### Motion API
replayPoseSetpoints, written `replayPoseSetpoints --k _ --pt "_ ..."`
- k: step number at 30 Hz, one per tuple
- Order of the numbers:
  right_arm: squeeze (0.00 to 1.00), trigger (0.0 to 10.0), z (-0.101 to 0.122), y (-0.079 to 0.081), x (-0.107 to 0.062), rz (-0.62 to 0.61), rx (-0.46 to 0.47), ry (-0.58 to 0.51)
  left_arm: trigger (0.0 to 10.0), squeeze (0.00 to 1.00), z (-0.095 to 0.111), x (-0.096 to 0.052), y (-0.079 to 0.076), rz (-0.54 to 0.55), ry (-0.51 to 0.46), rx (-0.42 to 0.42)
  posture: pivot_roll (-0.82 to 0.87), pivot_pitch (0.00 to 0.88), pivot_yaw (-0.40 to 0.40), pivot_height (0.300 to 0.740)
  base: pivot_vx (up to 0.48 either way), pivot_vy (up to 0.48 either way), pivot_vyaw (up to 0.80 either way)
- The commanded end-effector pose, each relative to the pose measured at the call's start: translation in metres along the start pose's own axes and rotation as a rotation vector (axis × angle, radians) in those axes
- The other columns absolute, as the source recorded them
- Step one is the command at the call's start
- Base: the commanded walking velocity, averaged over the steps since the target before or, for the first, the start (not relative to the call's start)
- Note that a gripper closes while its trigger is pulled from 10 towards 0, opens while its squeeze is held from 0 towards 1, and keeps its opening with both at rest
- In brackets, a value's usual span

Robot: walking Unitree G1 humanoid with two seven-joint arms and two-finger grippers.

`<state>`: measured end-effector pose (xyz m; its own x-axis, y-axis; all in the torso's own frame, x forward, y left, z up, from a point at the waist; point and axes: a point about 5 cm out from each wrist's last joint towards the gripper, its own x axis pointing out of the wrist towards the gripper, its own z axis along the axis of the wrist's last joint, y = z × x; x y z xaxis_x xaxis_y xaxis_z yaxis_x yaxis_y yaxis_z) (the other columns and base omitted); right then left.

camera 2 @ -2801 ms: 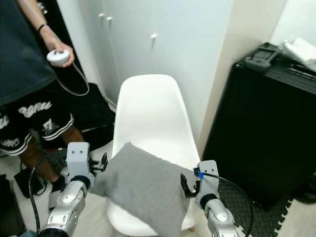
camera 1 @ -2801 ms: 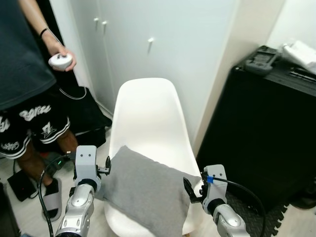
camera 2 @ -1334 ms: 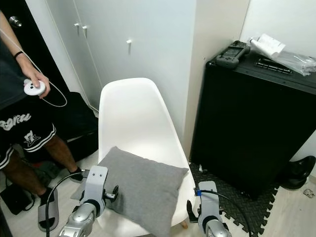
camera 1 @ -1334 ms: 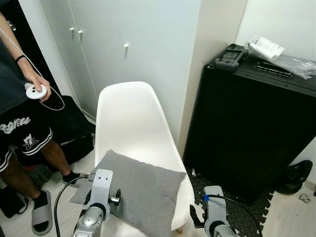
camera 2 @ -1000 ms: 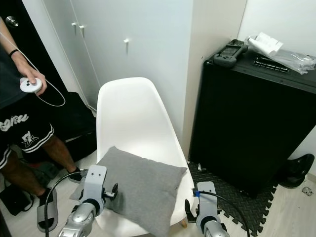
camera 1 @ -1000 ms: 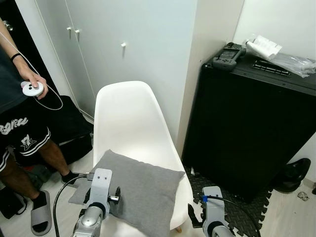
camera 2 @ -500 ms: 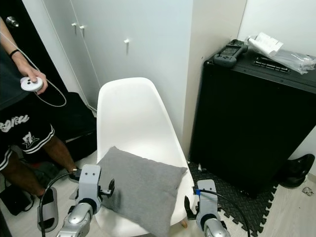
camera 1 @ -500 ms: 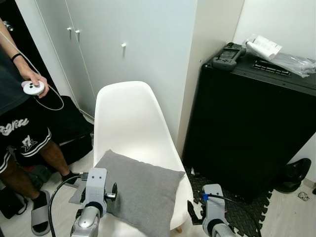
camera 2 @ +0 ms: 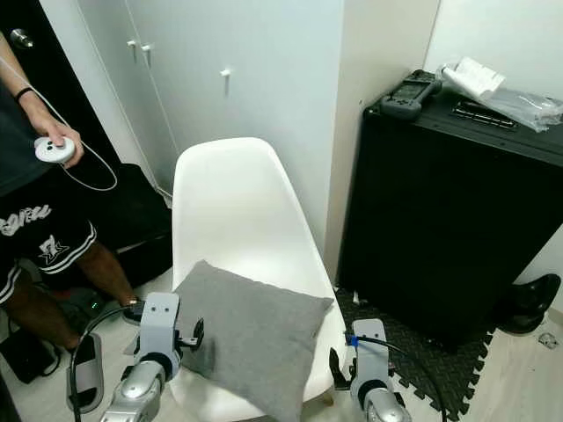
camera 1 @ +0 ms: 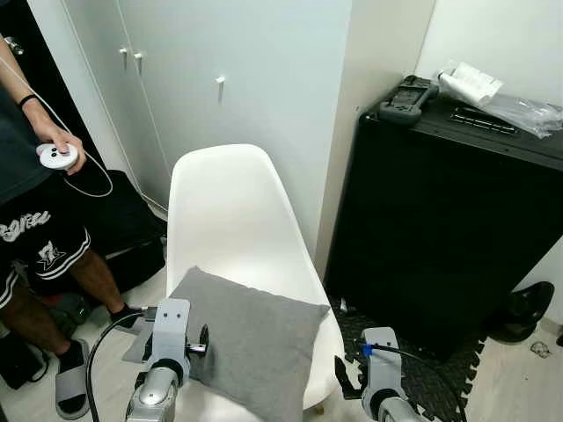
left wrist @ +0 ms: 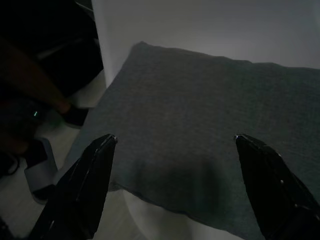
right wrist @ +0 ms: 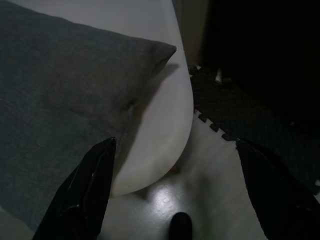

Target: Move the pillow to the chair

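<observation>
Grey woven pillow point(camera 1: 251, 338) lies flat on the moulded white plastic chair point(camera 1: 230, 220), one corner overhanging; left gripper point(left wrist: 172, 165) and right gripper point(right wrist: 175, 170) hover beside it, fingers spread, beside a black cabinet point(camera 1: 449, 220).

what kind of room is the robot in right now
Probably a room in a home: white cupboard doors with small knobs, a white plastic shell chair holding a grey fabric pillow, and a black cabinet.
</observation>
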<state>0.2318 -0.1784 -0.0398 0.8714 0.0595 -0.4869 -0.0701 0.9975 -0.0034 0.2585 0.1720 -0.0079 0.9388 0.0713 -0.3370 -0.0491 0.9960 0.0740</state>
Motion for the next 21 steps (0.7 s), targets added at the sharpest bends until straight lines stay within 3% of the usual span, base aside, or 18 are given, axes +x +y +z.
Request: replayPoseSetpoints --k 1,21 --pt "0.0 10.0 -0.0047 -0.0011 -0.0021 -0.007 0.018 0.012 10.0 0.0 -0.0015 -0.0004 0.0027 0.008 0.011 0.0 0.03 0.101 -0.002 0.74 0.0 0.0 -0.8" --pt "0.0 10.0 -0.0062 -0.007 -0.0027 -0.036 0.042 0.024 10.0 0.0 -0.0001 0.0007 0.0013 -0.002 0.015 0.014 0.03 0.118 0.005 0.74 0.0 0.0 -0.8"
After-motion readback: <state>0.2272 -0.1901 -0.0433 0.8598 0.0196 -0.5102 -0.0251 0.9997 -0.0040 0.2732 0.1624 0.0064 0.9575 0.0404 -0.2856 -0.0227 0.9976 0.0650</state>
